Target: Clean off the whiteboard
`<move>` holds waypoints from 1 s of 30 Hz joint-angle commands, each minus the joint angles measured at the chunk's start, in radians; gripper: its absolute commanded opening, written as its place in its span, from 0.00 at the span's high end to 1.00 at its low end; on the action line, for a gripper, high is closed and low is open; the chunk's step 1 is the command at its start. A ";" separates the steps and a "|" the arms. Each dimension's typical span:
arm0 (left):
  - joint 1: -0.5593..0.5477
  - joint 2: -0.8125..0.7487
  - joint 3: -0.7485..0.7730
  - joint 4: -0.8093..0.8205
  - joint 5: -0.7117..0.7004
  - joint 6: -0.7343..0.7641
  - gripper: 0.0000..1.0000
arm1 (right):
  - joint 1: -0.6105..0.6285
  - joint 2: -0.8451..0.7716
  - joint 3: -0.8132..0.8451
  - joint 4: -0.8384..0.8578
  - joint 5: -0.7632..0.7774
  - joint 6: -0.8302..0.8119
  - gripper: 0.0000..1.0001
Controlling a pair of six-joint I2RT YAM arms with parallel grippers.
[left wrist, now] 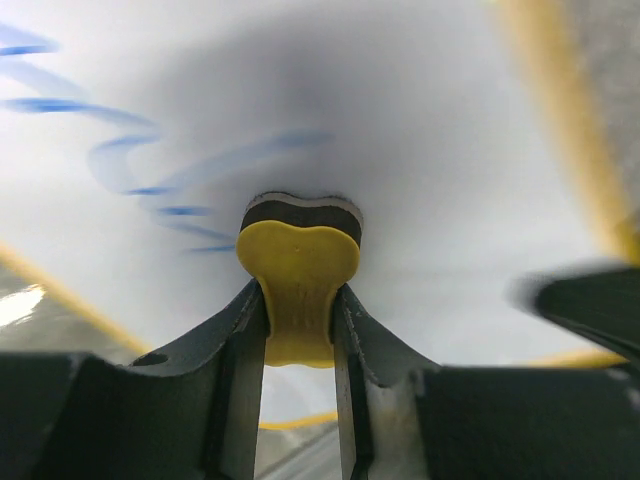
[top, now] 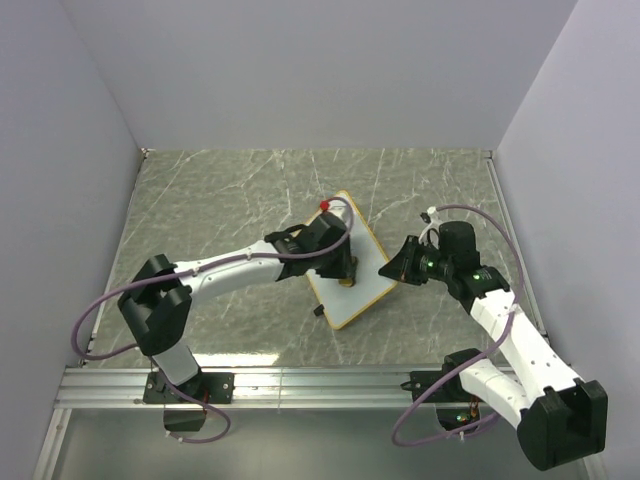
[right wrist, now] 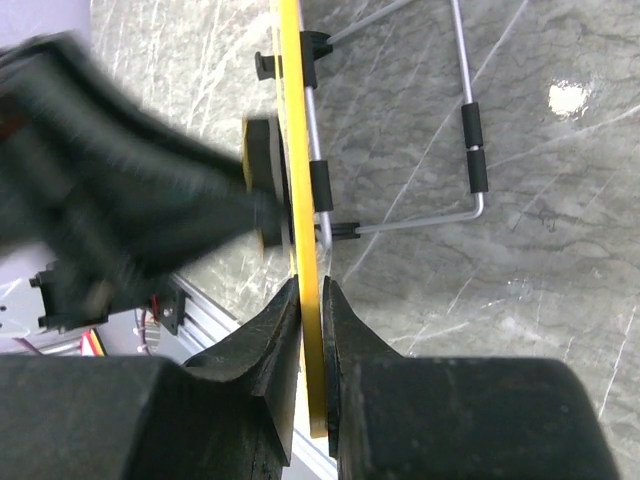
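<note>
The whiteboard (top: 366,296), white with a thin orange-yellow frame, lies tilted at mid-table. My left gripper (top: 345,268) is over its middle, shut on the small yellow bone-shaped eraser (left wrist: 298,268). The eraser's dark felt presses on the white surface (left wrist: 450,150), just right of the blue scribbles (left wrist: 150,188). My right gripper (top: 389,270) is shut on the board's right edge. In the right wrist view the board shows edge on, and the jaws of the right gripper (right wrist: 310,300) clamp its yellow frame (right wrist: 291,100). The eraser (right wrist: 258,150) also shows there against the board.
A wire stand (right wrist: 467,100) with black sleeves folds out behind the board. A red knob (top: 324,203) sits on my left arm's wrist and a black clip (top: 318,311) on the board's near-left edge. Grey walls enclose the marble table (top: 200,200); an aluminium rail (top: 300,385) runs along the front.
</note>
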 commanded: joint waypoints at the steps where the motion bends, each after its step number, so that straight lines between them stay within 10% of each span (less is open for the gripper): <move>1: 0.086 -0.051 -0.117 0.053 0.014 -0.023 1.00 | -0.001 -0.042 0.009 -0.080 0.067 -0.012 1.00; 9: 0.167 -0.066 -0.286 0.087 0.020 -0.012 1.00 | 0.000 -0.085 -0.004 -0.093 0.078 0.005 1.00; 21: 0.000 -0.039 -0.017 0.116 0.156 0.017 1.00 | -0.001 -0.062 -0.012 -0.067 0.073 0.020 1.00; 30: 0.014 -0.033 -0.088 0.206 0.252 -0.032 1.00 | -0.001 -0.068 0.002 -0.099 0.089 0.006 1.00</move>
